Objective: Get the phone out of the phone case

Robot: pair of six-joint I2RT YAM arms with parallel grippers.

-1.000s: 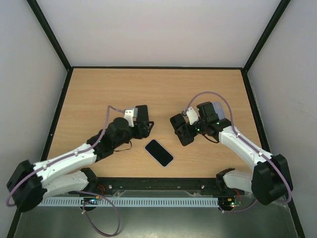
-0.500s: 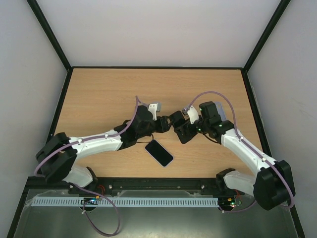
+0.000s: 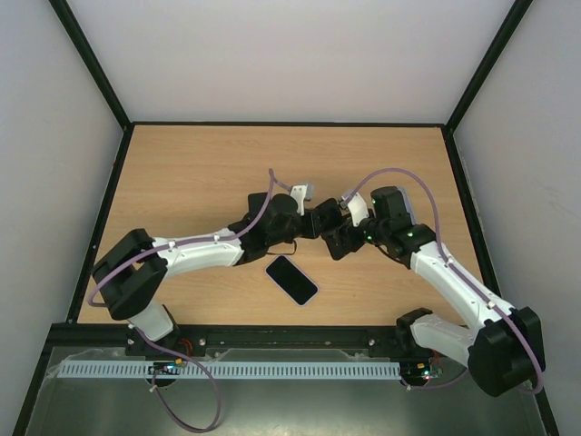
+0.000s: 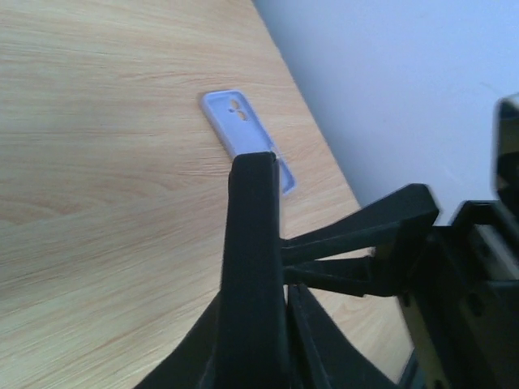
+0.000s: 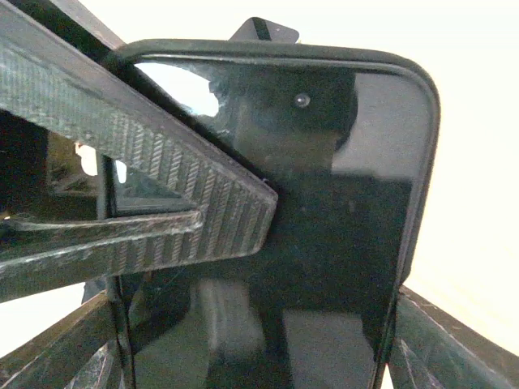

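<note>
Step in hand, as I judge it: the handover of the phone from the right pincer to the left. The right pincer [image 3: 334, 234] holds the phone [image 5: 324, 227] clear of the counter [image 3: 200, 173]. It appears to pinch the phone by its two long edges, with the screen turned toward its own wrist camera. The left pincer [image 3: 313, 222] meets it tip to tip, and one of its fingers [image 5: 186, 154] lies diagonally across the screen, tip near the middle. The left pincer is nearly closed. A thin dark rim [image 5: 284, 49] borders the screen; I take it for the wall of the case but cannot confirm this. Next move, in my estimate: close the left pincer on the phone, then open the right and let the left carry it away. The left pinch must be firm first or the phone may slip. Limits of view: from above, the arms mask the contact point. A black slab [image 3: 291, 279] lies flat on the counter below the pincers, toward the arm bases; whether it is a phone or an empty shell I cannot say. A pale blue case [image 4: 243, 134] lies on the counter beyond the left pincer, well apart from it; I cannot locate it from above.
</note>
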